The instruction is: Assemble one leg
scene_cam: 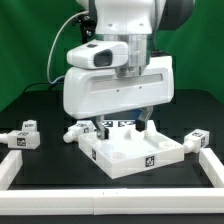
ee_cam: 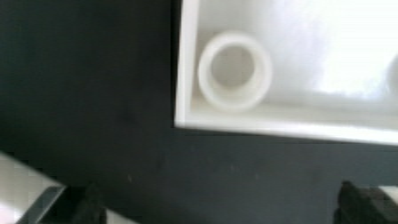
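Several small white legs with marker tags lie on the black table: one at the exterior view's left point(scene_cam: 22, 135), one just left of the panel point(scene_cam: 78, 129), one at the right point(scene_cam: 195, 139). The large white rimmed panel point(scene_cam: 135, 152) lies in the middle. My gripper point(scene_cam: 143, 119) hangs over the panel's back edge, well away from the left and right legs. In the wrist view my gripper point(ee_cam: 222, 205) is open with only black table between its dark fingertips point(ee_cam: 68, 205). The panel's corner point(ee_cam: 320, 110) with a round socket point(ee_cam: 233, 72) lies just beyond. No leg shows in the wrist view.
More tagged white pieces point(scene_cam: 116, 123) sit behind the panel, partly hidden by the arm. White rails border the table at the front left point(scene_cam: 10, 168) and front right point(scene_cam: 210, 165). A white strip point(ee_cam: 18, 185) crosses the wrist view's corner.
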